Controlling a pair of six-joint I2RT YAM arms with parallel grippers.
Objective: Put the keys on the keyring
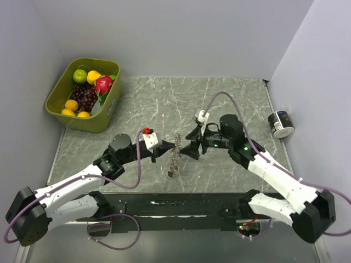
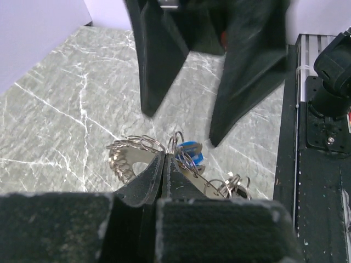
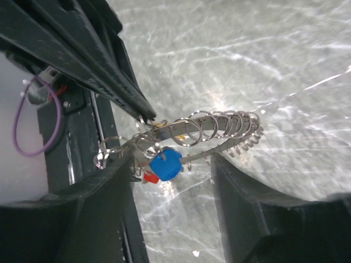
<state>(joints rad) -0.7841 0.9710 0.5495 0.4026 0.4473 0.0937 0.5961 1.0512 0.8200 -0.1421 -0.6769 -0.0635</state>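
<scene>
rail: black mounting rail (image 1: pixel 175 207) ran across the bottom of the top view, with both arm bases on it.
left end effector: (image 2: pixel 164 164) was clenched, its two fingers pressed together on the wire of the keyring (image 3: pixel 219 127). It reached in from the lower left to the centre of the top view.
right end effector: (image 1: pixel 190 149) was released, jaws spread wide. It faced the left one from the right, with both fingers on the right side of the keyring. Could not tell if either finger touched the wire.
keyring: centre of the top view, between the two end effectors, held only by the left one. It hung down from the grip. A row of small silver loops was bunched along its rim. Contact with the desk (image 1: pixel 164 104): none.
blue key: (image 3: pixel 164 163) hung on the keyring just beside the left fingertips.
red key: (image 3: pixel 149 177) hung just below the blue one, mostly hidden.
basket: olive-green basket (image 1: pixel 55 104) sat at the upper left of the top view, on the far left corner of the desk, filled with fruit (image 1: pixel 88 90).
cylinder: black-and-white cylinder (image 1: pixel 281 124) lay on its side at the right of the top view, by the wall.
</scene>
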